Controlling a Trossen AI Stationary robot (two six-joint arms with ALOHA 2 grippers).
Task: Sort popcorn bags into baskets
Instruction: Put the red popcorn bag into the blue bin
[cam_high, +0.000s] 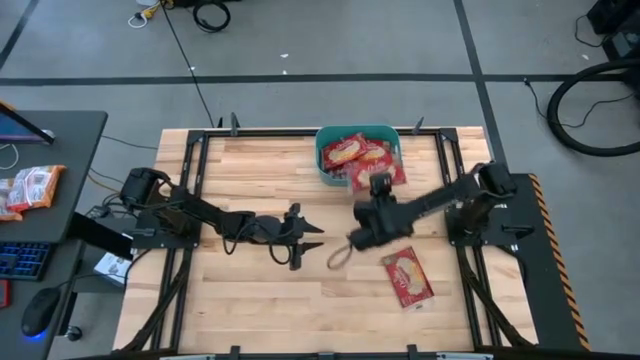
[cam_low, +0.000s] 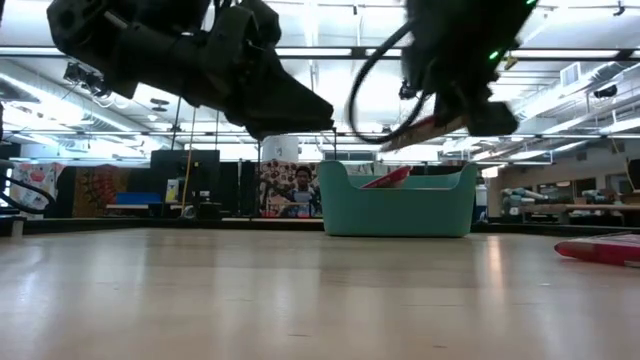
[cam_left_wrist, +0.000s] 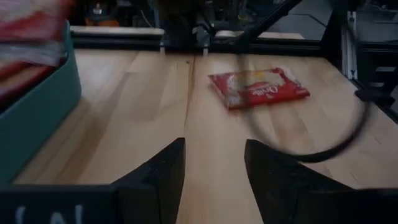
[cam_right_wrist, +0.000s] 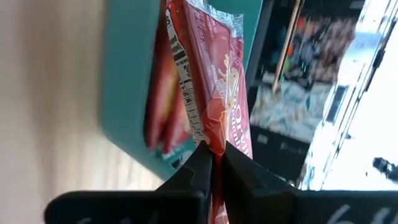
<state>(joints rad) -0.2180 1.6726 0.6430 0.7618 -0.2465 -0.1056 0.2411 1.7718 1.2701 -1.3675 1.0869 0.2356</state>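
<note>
The teal basket (cam_high: 325, 150) stands at the table's far middle with red popcorn bags (cam_high: 352, 152) lying in it; it also shows in the low view (cam_low: 397, 205) and the right wrist view (cam_right_wrist: 127, 74). My right gripper (cam_high: 379, 184) is shut on one red bag (cam_right_wrist: 214, 68), held in the air at the basket's near rim. Another bag (cam_high: 407, 276) lies flat on the wood near the right side (cam_left_wrist: 258, 87). My left gripper (cam_left_wrist: 214, 163) hovers open over the table's middle (cam_high: 305, 237), touching nothing. My right gripper pinches the red bag between its two fingers at one sealed end (cam_right_wrist: 216, 144). The fingers point toward the table's far edge, at the basket. The bag is lifted clear and sticks out tilted beyond the fingertips (cam_low: 418, 128), above the basket's near rim.
A black cable loop (cam_high: 338, 256) hangs from the right arm over the table's middle. Bare wood lies on the left half and along the near edge. A desk with a keyboard, a mouse and an orange-red packet (cam_high: 30, 188) stands left of the table.
</note>
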